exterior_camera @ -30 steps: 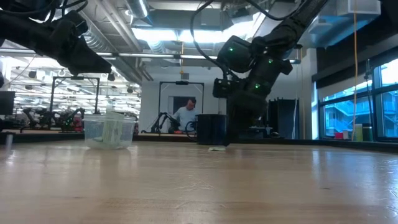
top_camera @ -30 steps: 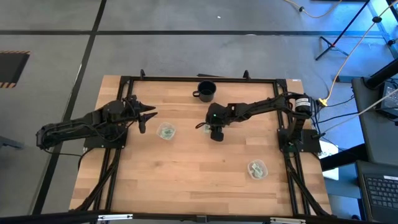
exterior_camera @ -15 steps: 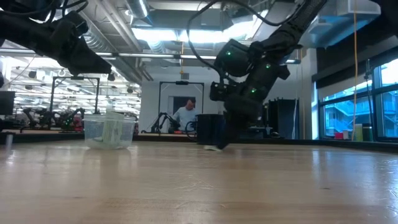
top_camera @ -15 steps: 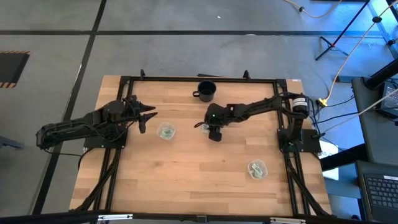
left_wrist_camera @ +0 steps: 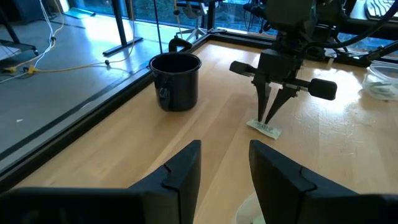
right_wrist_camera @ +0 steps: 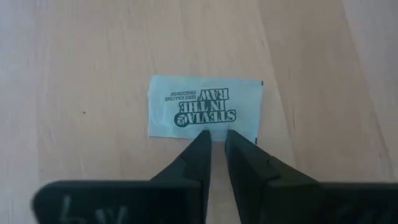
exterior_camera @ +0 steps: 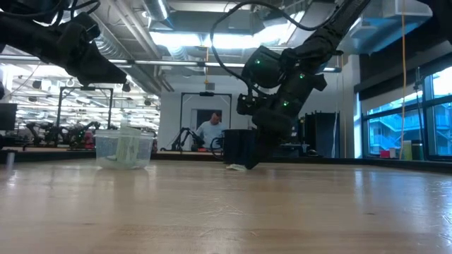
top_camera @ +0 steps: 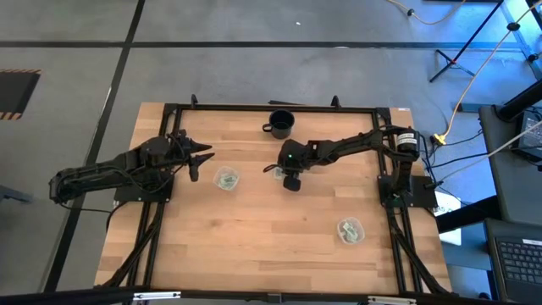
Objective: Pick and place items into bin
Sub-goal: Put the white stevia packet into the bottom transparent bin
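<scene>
A flat green-and-white packet (right_wrist_camera: pixel 205 109) lies on the wood near the table's middle (left_wrist_camera: pixel 264 128), just in front of the black mug in the low view (exterior_camera: pixel 236 167). My right gripper (right_wrist_camera: pixel 216 135) stands over it, fingers pointing down and shut to a thin slit, their tips at the packet's long edge (top_camera: pixel 290 176). My left gripper (left_wrist_camera: pixel 225 168) is open and hovers at the table's left side (top_camera: pixel 200 158), next to a clear tub (top_camera: pixel 225 179) that holds packets. My right gripper has its shut fingertips (right_wrist_camera: pixel 200 142) on the packet's long edge (right_wrist_camera: pixel 180 135), near the middle of that edge. It comes from above, tilted. The packet lies flat on the table. Whether the edge is pinched between the tips cannot be told.
A black mug (top_camera: pixel 280 124) stands near the far edge, behind the right gripper. A second clear tub with packets (top_camera: pixel 350 230) sits toward the near right corner. A black frame (top_camera: pixel 271 108) runs along the table's edges. A person shows in the room beyond (exterior_camera: pixel 210 131).
My right gripper has lowered slightly while staying low on the packet. The packet has slid a little leftward along the table and stays flat.
</scene>
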Available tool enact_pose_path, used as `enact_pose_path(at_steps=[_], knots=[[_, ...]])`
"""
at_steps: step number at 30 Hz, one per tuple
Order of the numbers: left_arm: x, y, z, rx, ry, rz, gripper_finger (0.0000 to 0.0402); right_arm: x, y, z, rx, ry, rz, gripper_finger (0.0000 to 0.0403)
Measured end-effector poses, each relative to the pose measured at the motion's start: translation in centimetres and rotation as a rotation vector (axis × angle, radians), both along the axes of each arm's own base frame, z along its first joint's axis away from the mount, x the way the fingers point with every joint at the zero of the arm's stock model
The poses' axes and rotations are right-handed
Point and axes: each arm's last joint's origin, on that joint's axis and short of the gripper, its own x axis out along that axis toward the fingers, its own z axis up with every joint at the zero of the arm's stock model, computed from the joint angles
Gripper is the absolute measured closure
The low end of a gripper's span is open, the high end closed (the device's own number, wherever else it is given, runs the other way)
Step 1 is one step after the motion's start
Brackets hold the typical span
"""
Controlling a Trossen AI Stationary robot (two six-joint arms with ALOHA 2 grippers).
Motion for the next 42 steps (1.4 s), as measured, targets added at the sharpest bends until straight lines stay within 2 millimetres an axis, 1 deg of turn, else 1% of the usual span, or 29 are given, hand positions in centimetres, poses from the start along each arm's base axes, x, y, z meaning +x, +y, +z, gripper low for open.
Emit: enact_pose_path(at_steps=[4,11,17,21,24,34,37,42], knots=[[0.0,0.0,0.0,0.001,0.000,0.000,0.0272,0.0,0.0,0.0,0.000,0.000,0.000,0.0365],[0.0,0.0,0.0,0.001,0.001,0.000,0.0272,0.0,0.0,0.0,0.000,-0.003,0.001,0.0390],[0.0,0.0,0.0,0.000,0.004,0.000,0.0272,0.0,-0.2,0.0,0.015,-0.005,-0.008,0.0396],[0.0,0.0,0.0,-0.002,0.005,0.000,0.0272,-0.1,-0.5,0.0,0.069,-0.012,-0.096,0.0382],[0.0,0.0,-0.1,-0.007,0.003,0.002,0.0272,-0.1,-0.7,0.0,0.107,-0.016,-0.119,0.0369],[0.0,0.0,-0.1,-0.017,0.000,0.005,0.0272,-0.3,-1.7,0.0,0.293,-0.027,-0.275,0.0331],[0.0,0.0,-0.1,-0.027,-0.001,0.008,0.0272,-0.3,-1.7,0.0,0.313,-0.027,-0.306,0.0317],[0.0,0.0,-0.1,-0.029,0.004,0.008,0.0272,-0.2,-1.7,0.0,0.314,-0.034,-0.300,0.0291]])
